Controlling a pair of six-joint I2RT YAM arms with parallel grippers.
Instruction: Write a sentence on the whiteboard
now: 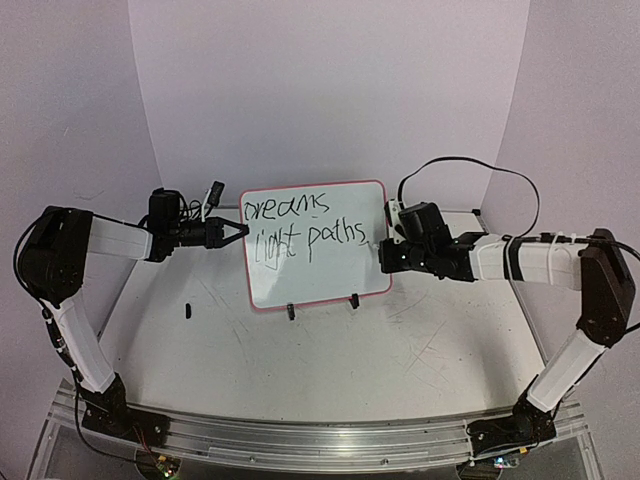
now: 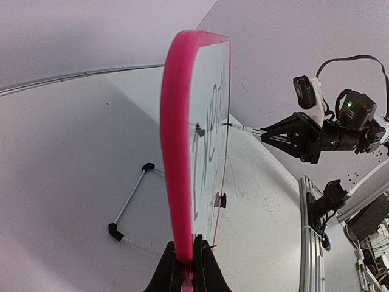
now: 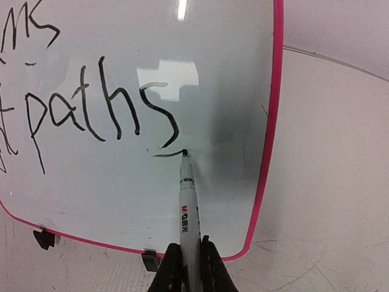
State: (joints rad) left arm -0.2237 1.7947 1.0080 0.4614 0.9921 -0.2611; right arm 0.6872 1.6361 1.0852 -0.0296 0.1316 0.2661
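Pressing the white-barrelled marker (image 3: 186, 201) too hard could tip the small pink-framed whiteboard (image 1: 320, 282) standing mid-table, smearing the black handwritten sentence (image 1: 300, 225); the left gripper (image 2: 187, 263) pinches only its left edge, the right gripper (image 3: 187, 260) clamps the marker, tip on the board.

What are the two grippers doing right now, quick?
Left gripper: closed, holding the edge of the whiteboard.
Right gripper: closed, holding the marker.

sentence (image 3: 85, 112) cut off at left edge, small dark object (image 1: 187, 309) unidentifiable
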